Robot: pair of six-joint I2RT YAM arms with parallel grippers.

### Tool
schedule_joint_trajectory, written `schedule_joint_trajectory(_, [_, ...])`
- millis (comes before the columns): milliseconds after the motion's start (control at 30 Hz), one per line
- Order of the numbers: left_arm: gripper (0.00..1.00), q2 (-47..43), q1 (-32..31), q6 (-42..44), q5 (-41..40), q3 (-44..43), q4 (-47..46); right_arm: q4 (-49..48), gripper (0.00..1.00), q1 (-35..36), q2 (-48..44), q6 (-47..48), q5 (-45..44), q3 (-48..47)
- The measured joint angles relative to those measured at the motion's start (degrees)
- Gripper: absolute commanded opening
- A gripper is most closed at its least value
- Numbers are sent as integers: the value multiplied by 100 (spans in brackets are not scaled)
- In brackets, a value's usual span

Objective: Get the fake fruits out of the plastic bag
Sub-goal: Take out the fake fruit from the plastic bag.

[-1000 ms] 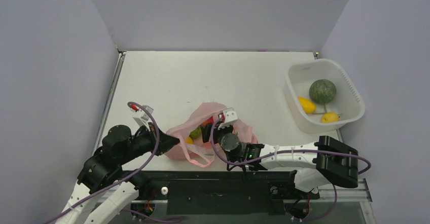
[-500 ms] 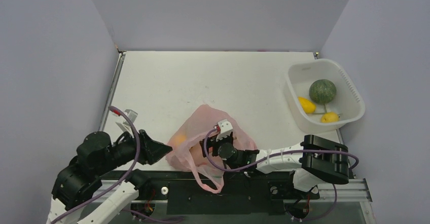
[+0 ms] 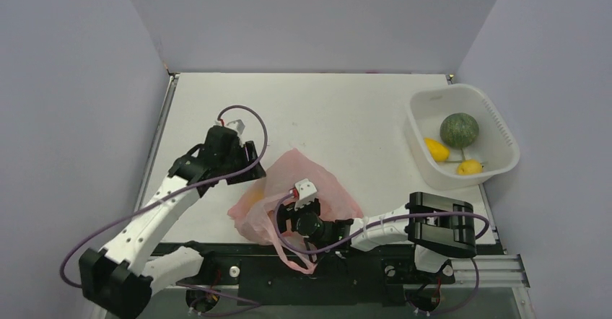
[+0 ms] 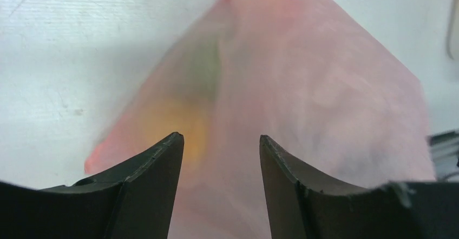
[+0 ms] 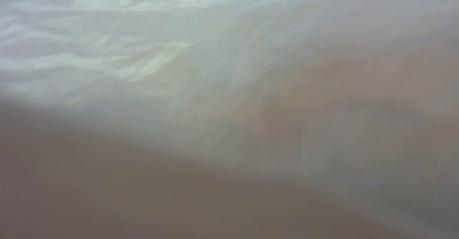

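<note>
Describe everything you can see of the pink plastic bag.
The plastic bag is thin, translucent pink film, crumpled into a slumped heap near the front edge of the table. One loop handle dangles over that edge. A yellow fruit and a green patch show through its left side. The left hand hangs open at its far-left corner; contact is unclear. The right hand presses into the near side, fingers hidden by film that fills the right wrist view.

thin crinkly translucent pink plastic bag point(image 3: 321, 183), matt white table point(image 3: 325, 110), smooth rigid white tub point(image 3: 433, 169)
</note>
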State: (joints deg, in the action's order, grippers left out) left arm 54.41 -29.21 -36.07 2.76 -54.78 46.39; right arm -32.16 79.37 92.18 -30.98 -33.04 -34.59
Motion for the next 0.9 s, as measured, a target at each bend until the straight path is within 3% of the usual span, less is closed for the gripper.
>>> schedule_joint_trajectory(167, [47,1565,929,278,372,264,-1001,31,90,-214,256,-79,-192,-260])
schedule_joint_trajectory(500, [33,3545,1021,1117,1147,-162,-1873,-160,90,-625,988,90,-61,-772])
schedule_joint_trajectory(900, [32,4140,1019,1617,2745,15,-2341,122,59,-820,1886,332,44,-1805])
